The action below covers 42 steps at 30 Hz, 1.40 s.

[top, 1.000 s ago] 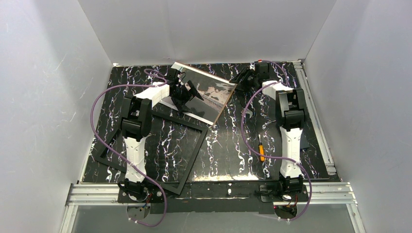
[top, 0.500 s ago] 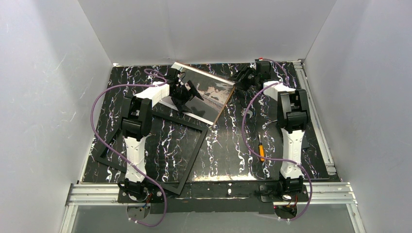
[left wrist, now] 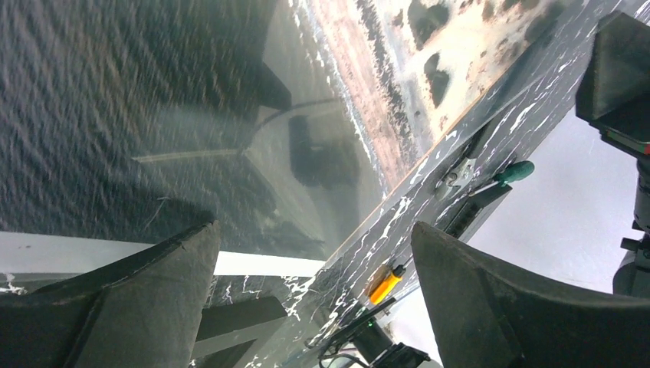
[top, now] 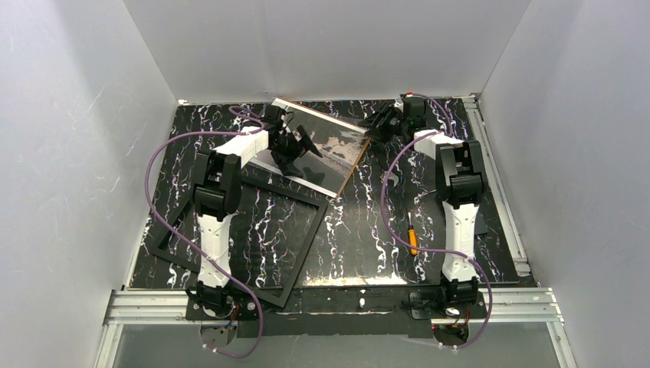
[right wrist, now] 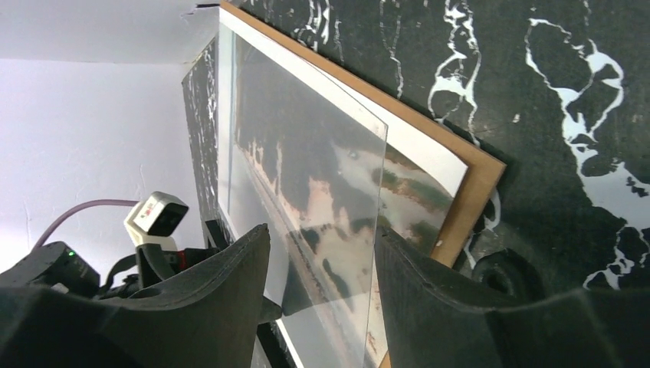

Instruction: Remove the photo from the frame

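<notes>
The frame [top: 306, 251] lies flat on the near-left part of the black marbled counter [top: 360, 230]. Its opening shows only the counter surface. The left arm reaches across its far-left corner.

The left hand [top: 295, 144] hangs over the left half of the photo [top: 337, 146]. Its fingers [left wrist: 153, 307] are spread wide and hold nothing. In the left wrist view, the glossy grey-water area of the print fills the upper left of the picture.

The photo is outside the frame. It lies picture side up at the far middle of the counter, turned at an angle, with its near edge just beyond the frame's far corner. The right wrist view shows the white border and the brown fibreboard back [right wrist: 475, 184] at the right corner.

A clear pane [right wrist: 306, 153] lies over the print, and its corner is lifted off the board.

The right hand [top: 381, 123] is at the right corner of the photo. Its fingers [right wrist: 460, 307] are apart, with the raised pane corner between them. Contact with the pane cannot be confirmed from this angle.

An orange-handled screwdriver [top: 411, 236] lies on the counter beside the right arm, well apart from the photo.
</notes>
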Tool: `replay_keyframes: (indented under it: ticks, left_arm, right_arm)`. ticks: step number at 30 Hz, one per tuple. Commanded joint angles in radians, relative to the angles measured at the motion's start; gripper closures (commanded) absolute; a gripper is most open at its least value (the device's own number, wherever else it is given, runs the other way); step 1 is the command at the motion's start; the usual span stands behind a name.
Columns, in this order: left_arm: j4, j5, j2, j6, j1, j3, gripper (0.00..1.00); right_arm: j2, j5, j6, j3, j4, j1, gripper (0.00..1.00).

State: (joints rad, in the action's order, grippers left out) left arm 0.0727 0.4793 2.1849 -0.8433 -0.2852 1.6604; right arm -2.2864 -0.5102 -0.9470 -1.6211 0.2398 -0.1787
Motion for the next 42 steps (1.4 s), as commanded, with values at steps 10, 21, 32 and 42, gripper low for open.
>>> replay_keyframes:
  ticks: [10, 21, 32, 42]
  left_arm:
    - [-0.139, 0.004, 0.053, 0.035, 0.007, 0.11, 0.02]
    - [-0.149, -0.019, 0.068, 0.04, 0.007, 0.124, 0.02]
    - [-0.178, -0.072, 0.077, 0.018, 0.024, 0.064, 0.03]
    - [-0.178, -0.068, 0.076, 0.021, 0.023, 0.058, 0.03]
  right_arm:
    - [-0.063, -0.047, 0.024, -0.088, -0.024, -0.008, 0.41]
    - [-0.101, -0.045, 0.085, -0.18, -0.147, -0.011, 0.4]
    - [-0.03, 0.068, 0.199, -0.201, -0.289, 0.0, 0.38]
    - [-0.084, 0.073, 0.206, -0.29, -0.338, 0.013, 0.39]
